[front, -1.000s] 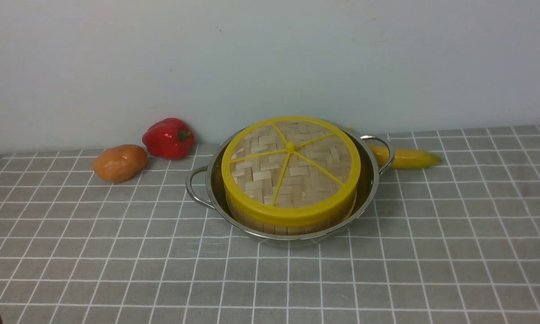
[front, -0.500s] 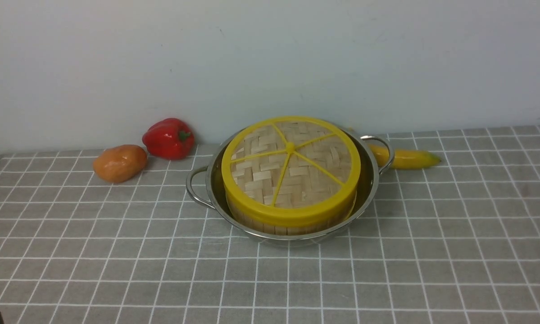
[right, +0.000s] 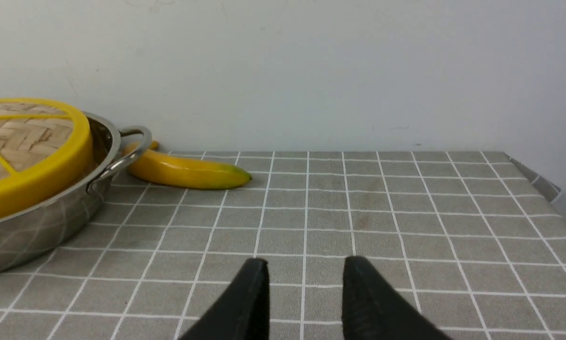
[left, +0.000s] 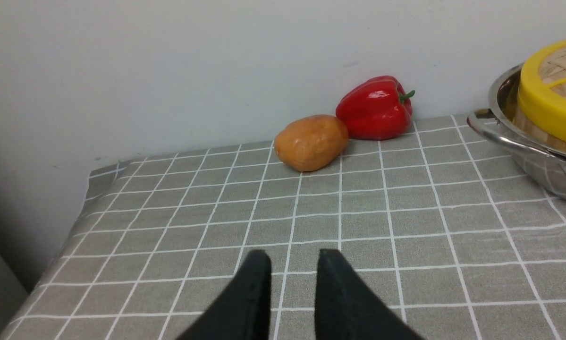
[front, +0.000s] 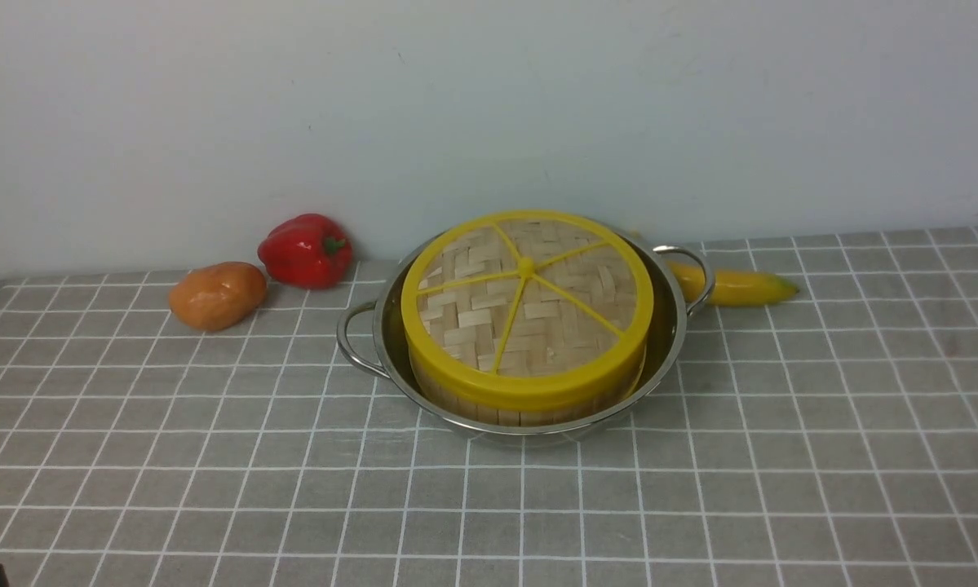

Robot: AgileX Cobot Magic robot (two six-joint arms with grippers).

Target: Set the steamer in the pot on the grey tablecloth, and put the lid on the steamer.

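Inside the shiny pot (front: 391,330), yellow-rimmed woven lid (front: 526,306) apparently flush on slatted steamer (front: 497,410).

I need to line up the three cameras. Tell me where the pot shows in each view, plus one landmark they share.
Front view: the pot sits mid-picture on the grey tablecloth.
Left wrist view: pot at the right edge, cut off.
Right wrist view: pot at the left edge, cut off.
Shared landmark: the yellow-rimmed lid, seated over the steamer inside the pot.
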